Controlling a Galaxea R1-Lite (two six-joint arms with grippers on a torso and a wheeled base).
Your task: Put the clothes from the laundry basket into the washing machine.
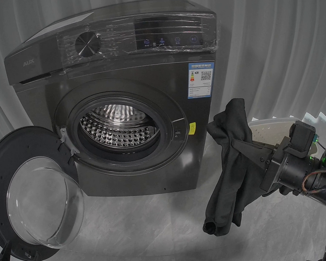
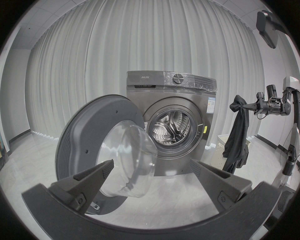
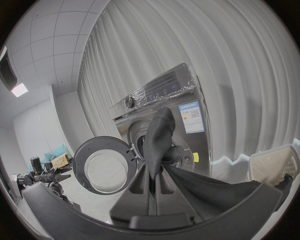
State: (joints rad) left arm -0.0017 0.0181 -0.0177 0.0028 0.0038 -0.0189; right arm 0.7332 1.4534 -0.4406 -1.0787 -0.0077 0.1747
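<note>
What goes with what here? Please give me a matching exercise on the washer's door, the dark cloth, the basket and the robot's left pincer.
Things
1. round glass door of the dark grey washing machine
2. black cloth garment
3. pale perforated plastic laundry basket
4. left pincer

States
A. jaws apart, holding nothing
B. dangling from the shut right pincer
C. swung wide open on its hinge
D. standing beside the machine, behind the garment

Pairs: 1-C, 2-B, 3-D, 4-A
</note>
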